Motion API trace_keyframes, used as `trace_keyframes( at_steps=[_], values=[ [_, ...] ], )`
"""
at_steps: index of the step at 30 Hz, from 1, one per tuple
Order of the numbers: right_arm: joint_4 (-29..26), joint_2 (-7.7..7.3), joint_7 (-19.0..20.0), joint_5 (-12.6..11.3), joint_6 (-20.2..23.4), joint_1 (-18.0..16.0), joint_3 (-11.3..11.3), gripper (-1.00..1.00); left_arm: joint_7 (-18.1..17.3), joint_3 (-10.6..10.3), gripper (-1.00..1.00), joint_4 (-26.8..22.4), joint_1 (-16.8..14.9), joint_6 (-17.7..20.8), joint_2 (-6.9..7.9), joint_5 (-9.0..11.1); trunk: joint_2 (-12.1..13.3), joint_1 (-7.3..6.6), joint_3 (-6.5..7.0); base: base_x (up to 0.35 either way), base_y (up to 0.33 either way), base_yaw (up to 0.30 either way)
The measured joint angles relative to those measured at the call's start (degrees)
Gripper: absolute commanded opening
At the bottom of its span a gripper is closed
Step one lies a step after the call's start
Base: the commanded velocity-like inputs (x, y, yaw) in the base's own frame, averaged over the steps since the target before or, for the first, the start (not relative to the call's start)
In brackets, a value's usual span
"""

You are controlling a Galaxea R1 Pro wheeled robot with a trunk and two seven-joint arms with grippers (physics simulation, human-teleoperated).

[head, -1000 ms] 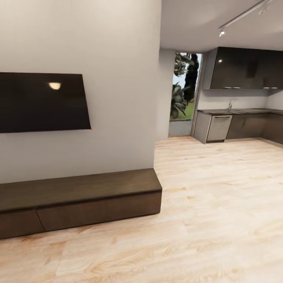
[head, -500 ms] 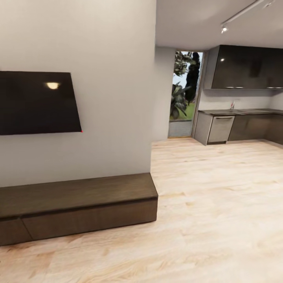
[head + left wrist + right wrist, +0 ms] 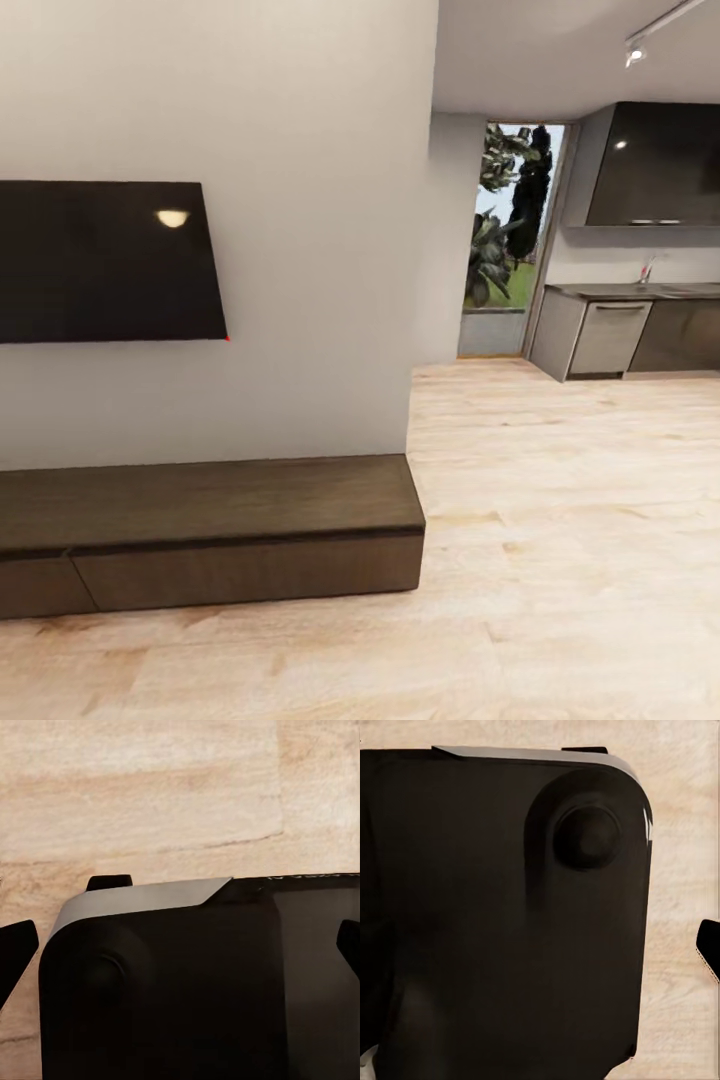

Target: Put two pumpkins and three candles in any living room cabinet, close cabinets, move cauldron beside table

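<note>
The head camera looked across the living room at the cabinet (image 3: 210, 530), long, low and dark brown, sitting on the pale wood floor (image 3: 560, 560) against the grey wall (image 3: 300, 200). Both of its drawer fronts sat flush and shut. A black television (image 3: 100, 260) hung on the wall above it. Off to the right stood the kitchen (image 3: 640, 300) with dark cupboards, beside a glazed door (image 3: 505, 240). Each wrist camera showed the robot's dark base (image 3: 165, 990) over floorboards; whether the jaws were spread or pressed together could not be told.
</note>
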Motion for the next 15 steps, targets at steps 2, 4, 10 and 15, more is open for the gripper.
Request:
trace_keyframes(
  at_steps=[2,4,10,15],
  values=[
    [0.1,0.00,0.0,0.1,0.2,0.0,0.0,1.00,0.0,0.0,1.00,0.0,0.0,0.0,0.00,0.0,0.0,0.00,0.00,0.133,-0.001,0.003],
    [-0.1,0.00,-0.1,0.1,0.3,0.0,0.0,1.00,-0.2,0.0,1.00,0.0,0.6,0.0,0.64,0.2,0.0,0.03,-0.01,0.000,0.000,0.000],
    [-0.1,0.00,-0.1,0.1,0.3,0.0,0.0,1.00,-0.3,-0.1,1.00,0.1,1.0,-0.2,1.39,0.1,0.0,0.03,-0.01,0.000,0.000,0.000],
    [-0.1,0.04,-0.1,0.0,0.4,0.0,0.0,1.00,-0.4,-0.1,1.00,0.1,1.1,-0.2,1.89,0.1,0.0,0.03,-0.01,0.000,0.000,0.000]
  ],
)
